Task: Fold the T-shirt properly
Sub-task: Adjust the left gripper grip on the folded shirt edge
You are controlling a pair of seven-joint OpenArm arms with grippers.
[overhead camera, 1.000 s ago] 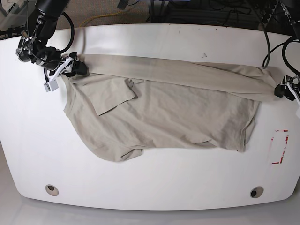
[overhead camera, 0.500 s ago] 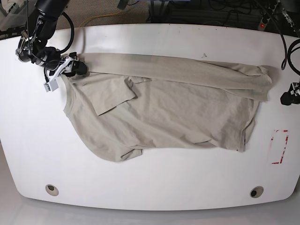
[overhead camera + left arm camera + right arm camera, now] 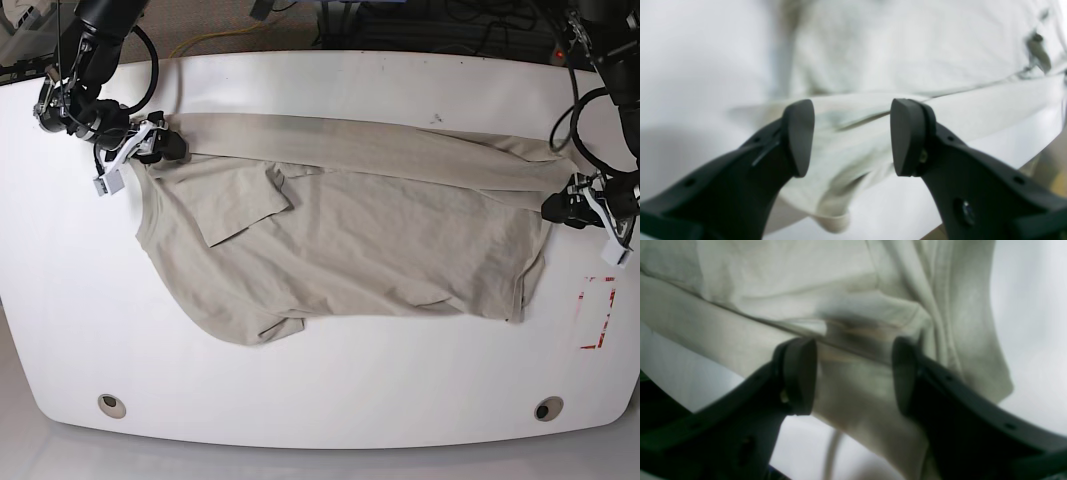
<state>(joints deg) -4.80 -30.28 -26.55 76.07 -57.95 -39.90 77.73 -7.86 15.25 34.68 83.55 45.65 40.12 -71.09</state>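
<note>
Lying spread across the white desk (image 3: 330, 410), the T-shirt (image 3: 360, 250) has its far long edge folded over into a band that runs from one gripper to the other. The right gripper (image 3: 165, 148) sits at the band's end on the base view's left; its wrist view shows the fingers (image 3: 800, 373) standing apart with cloth between them, not pinched. The left gripper (image 3: 565, 208) is at the band's other end, its fingers (image 3: 801, 133) likewise apart, with the folded edge lying in the gap but not clamped.

The risk, as I judge it, is an uneven grab: if the left fingers close on only the top layer, or on the bunched corner, lifting would pull the fold open or drag the band crooked. Closing one side before the other could also skew the thin, wrinkly fabric.

Compared with half a second ago, the left gripper has come back in from the desk's edge to the shirt's corner, while the right one is unchanged and the shirt lies as it did.
</note>
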